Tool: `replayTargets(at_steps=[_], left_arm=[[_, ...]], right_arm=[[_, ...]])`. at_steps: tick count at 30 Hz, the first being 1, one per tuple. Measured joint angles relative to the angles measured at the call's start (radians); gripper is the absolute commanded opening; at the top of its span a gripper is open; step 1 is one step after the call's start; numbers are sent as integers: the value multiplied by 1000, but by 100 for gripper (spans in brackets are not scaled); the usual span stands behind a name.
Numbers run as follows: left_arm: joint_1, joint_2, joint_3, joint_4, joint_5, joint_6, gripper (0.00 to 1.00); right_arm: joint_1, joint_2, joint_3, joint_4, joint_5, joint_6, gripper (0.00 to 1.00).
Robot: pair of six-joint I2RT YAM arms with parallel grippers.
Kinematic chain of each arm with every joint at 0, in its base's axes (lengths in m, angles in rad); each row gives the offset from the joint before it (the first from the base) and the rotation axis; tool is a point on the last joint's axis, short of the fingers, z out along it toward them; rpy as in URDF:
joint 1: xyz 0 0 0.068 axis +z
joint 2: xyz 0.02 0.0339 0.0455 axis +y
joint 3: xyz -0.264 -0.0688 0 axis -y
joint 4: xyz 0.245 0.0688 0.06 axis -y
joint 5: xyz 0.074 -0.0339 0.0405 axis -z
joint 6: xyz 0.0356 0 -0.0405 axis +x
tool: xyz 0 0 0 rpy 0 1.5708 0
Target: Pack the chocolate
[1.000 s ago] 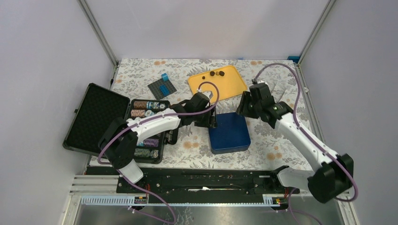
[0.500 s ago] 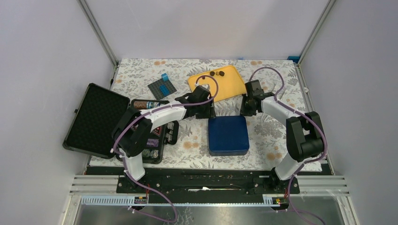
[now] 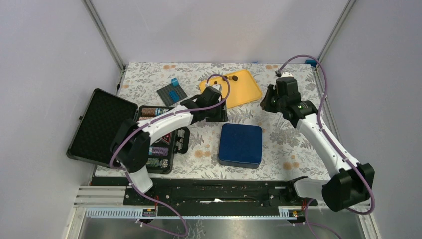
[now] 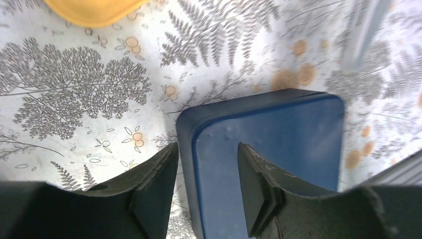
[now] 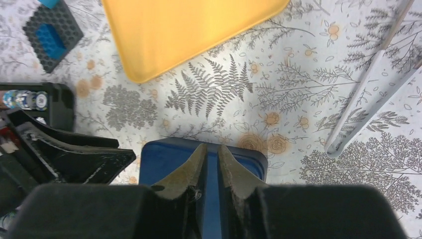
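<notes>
A few dark brown chocolate pieces [image 3: 232,78] lie on the yellow tray [image 3: 244,92] at the back of the table. A closed dark blue box [image 3: 241,144] lies on the cloth in front of the tray. My left gripper [image 3: 219,113] is open and empty, between the tray and the box. In the left wrist view it [image 4: 206,162] hangs above the box's [image 4: 278,144] corner, its jaws either side of one edge. My right gripper [image 3: 268,102] is shut and empty, raised to the right of the tray. In the right wrist view it [image 5: 211,149] is over the box [image 5: 159,159].
An open black case [image 3: 102,127] holding poker chips [image 3: 154,142] lies at the left. A grey plate with blue bricks [image 3: 171,92] sits left of the tray, and shows in the right wrist view [image 5: 50,32]. The tray also shows there [image 5: 189,30].
My right arm has lifted and drawn back to the right, away from the box. My left gripper has moved back toward the tray. The blue box has shifted and turned slightly.
</notes>
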Motion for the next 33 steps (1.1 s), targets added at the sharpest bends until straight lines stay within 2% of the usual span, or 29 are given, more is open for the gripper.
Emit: replayTargets(at_steps=[6,14,20,27,33], left_arm=[[0,-155,-12,9,-18,-1,52],[0,-221,-89,25,-40,-7,51],[-2,-221,-125,20,-35,-10,52],[-26,-218,-126,27,-23,-21,52],[-50,-115,-87,65,12,-47,50]], right_arm=[[69,-44,-26,-14,23,2,23],[81,45,-283,26,5,42,21],[82,58,-261,37,13,43,22],[82,-54,-160,-44,8,47,22],[84,-105,-151,-30,-18,81,22]])
